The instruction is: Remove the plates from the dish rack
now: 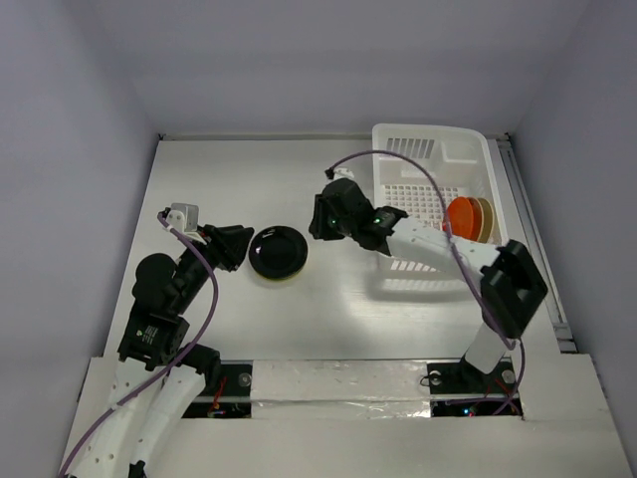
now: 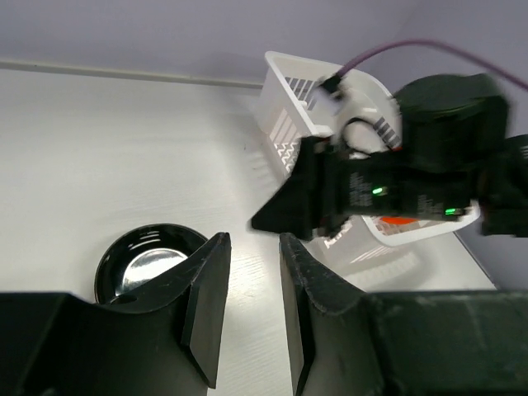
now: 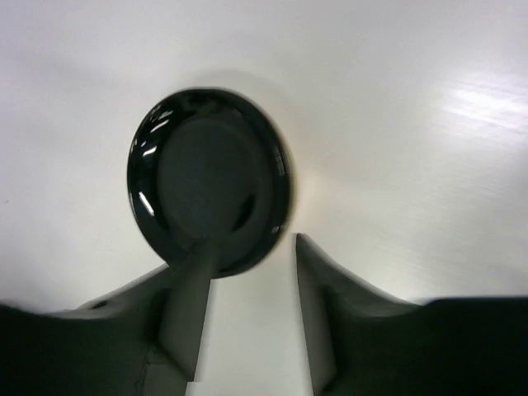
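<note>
A dark plate (image 1: 278, 252) lies flat on the table between my two grippers; it also shows in the left wrist view (image 2: 142, 264) and in the right wrist view (image 3: 208, 194). My left gripper (image 1: 239, 246) (image 2: 253, 241) is open and empty just left of it. My right gripper (image 1: 318, 223) (image 3: 250, 243) is open and empty just right of it, one finger overlapping the plate's rim in its own view. The white dish rack (image 1: 468, 154) (image 2: 289, 107) stands at the far right. An orange-red plate (image 1: 460, 217) (image 2: 396, 221) and a cream plate (image 1: 485, 219) stand upright in it.
The right arm (image 1: 438, 244) reaches across the rack's front-left corner. White walls close the table on the left, back and right. A metal rail (image 1: 537, 249) runs along the right edge behind the rack.
</note>
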Tool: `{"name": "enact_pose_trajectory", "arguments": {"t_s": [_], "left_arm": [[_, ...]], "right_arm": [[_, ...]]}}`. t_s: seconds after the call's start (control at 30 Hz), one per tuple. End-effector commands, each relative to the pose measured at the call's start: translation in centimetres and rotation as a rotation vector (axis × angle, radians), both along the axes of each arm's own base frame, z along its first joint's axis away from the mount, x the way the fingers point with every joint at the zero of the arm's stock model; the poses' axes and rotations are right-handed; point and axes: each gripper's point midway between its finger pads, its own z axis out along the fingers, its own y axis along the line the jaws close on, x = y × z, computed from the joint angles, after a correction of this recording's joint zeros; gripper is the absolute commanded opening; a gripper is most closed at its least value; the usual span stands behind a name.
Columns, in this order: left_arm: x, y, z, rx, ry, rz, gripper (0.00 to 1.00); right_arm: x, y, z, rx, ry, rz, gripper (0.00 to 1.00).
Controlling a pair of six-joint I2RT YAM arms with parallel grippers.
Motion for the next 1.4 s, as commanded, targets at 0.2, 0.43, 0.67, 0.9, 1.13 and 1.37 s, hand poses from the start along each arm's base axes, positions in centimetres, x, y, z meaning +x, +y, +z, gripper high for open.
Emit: {"name": "enact_pose_trajectory", "arguments": {"t_s": [0.2,0.43,0.67,0.9,1.13,1.37], "left_arm": [[-0.5,-0.1,3.0,-0.024,-0.085,-0.018,0.31],[-1.4,-0.3,3.8,-0.034,-0.118,-0.035,0.29],[-2.1,-0.7,4.2,-0.039,-0.136,-0.062,0.31],[-2.9,-0.8,4.8,-0.046,-0.158,-0.076,0.31],[-3.5,-0.9,5.2,-0.055,-0.174,-0.085,0.32],[-3.7,-0.9,5.4,-0.059,-0.180,-0.088,0.32]], "right_arm": [[1.9,-20.9,7.4,-0.220,-0.204,-0.564,0.00],[-0.6,-33.4,7.8,-0.355,-0.159,-0.763,0.19],[-1.5,-38.1,7.0,-0.553,-0.050,-0.809,0.40],[-0.7,-39.4,5.1,-0.633,0.022,-0.787,0.35],[0.0,-40.5,3.9,-0.728,0.079,-0.816,0.28],[0.5,-40.6,4.3,-0.757,0.097,-0.800,0.19]]}}
